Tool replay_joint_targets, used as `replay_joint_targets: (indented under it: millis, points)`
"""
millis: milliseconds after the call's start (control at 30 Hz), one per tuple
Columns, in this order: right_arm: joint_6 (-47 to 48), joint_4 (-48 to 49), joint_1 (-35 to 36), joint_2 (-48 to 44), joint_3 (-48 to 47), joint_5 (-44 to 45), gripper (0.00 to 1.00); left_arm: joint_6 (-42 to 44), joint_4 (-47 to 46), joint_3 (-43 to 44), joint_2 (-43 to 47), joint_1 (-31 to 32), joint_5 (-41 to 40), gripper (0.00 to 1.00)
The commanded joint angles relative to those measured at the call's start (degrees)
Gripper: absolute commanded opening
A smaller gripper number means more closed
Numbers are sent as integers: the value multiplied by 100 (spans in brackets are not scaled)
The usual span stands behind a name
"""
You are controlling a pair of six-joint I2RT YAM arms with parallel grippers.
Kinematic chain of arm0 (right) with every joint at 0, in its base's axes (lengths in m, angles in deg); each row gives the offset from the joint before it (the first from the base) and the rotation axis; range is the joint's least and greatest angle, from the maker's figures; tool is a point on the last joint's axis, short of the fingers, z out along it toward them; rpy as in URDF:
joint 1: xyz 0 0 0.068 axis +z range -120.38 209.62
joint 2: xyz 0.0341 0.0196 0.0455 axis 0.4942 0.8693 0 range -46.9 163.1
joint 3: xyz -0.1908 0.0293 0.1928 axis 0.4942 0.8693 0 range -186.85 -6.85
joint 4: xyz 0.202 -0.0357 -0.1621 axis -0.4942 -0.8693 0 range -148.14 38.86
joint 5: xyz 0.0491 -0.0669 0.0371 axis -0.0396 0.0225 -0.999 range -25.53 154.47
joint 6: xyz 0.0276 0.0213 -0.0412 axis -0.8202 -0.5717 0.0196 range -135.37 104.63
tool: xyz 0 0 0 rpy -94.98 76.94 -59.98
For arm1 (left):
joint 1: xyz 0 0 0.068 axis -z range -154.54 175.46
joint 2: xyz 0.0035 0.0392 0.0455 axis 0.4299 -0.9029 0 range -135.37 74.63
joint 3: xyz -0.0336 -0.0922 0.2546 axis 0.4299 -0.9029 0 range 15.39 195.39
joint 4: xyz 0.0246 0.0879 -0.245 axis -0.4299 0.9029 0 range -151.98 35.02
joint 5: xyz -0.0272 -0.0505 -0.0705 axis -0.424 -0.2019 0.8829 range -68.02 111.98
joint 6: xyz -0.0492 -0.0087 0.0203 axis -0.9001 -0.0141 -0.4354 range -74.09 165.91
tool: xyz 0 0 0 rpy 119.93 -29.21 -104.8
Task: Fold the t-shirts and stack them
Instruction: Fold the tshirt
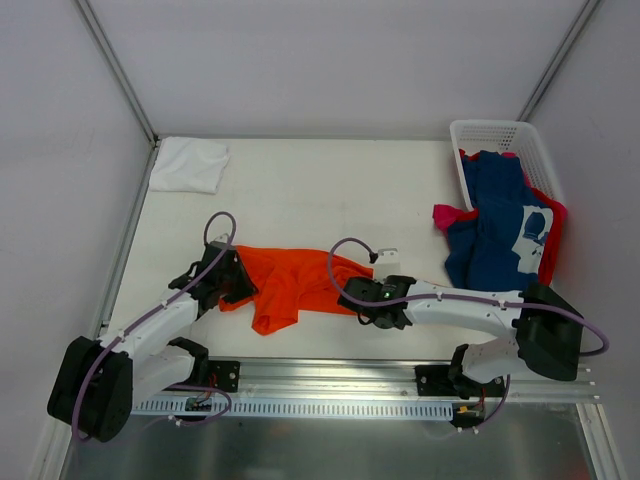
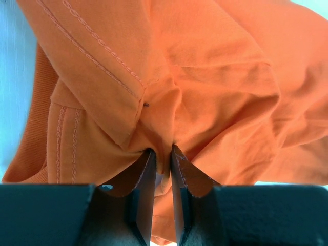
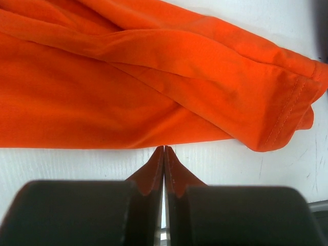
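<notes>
The bright orange t-shirt (image 1: pixel 295 280) lies crumpled on the white table between my two arms. My left gripper (image 1: pixel 240 285) sits at its left end. In the left wrist view its jaws (image 2: pixel 163 154) pinch a fold of the orange cloth (image 2: pixel 205 77). My right gripper (image 1: pixel 350 292) is at the shirt's right end, shut, with nothing between its fingers. In the right wrist view its tips (image 3: pixel 164 148) just reach the edge of the orange cloth (image 3: pixel 128 92). A folded white t-shirt (image 1: pixel 190 163) lies at the back left. The navy t-shirt (image 1: pixel 495 225) and the pink-red one (image 1: pixel 450 215) spill out of the basket.
A white lattice basket (image 1: pixel 500 130) stands at the back right against the wall. Grey walls close the table on the left, back and right. A metal rail (image 1: pixel 330 385) with both arm bases runs along the near edge.
</notes>
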Motion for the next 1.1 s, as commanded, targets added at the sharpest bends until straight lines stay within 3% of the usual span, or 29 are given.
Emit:
replay_joint_targets:
  millis: [0, 767, 900, 1000, 1067]
  points:
    - [-80, 12, 17, 124, -112, 162, 2, 56, -50, -11, 174, 54, 35, 18]
    - [-18, 47, 8, 449, -182, 215, 2, 285, 468, 323, 368, 63, -106, 20]
    - [-35, 47, 17, 476, -173, 215, 2, 302, 459, 288, 359, 54, -106, 18]
    - [-53, 56, 17, 484, -156, 223, 2, 285, 468, 288, 315, 54, -255, 13]
    - [-71, 56, 17, 493, -147, 223, 2, 259, 459, 288, 280, 63, -334, 3]
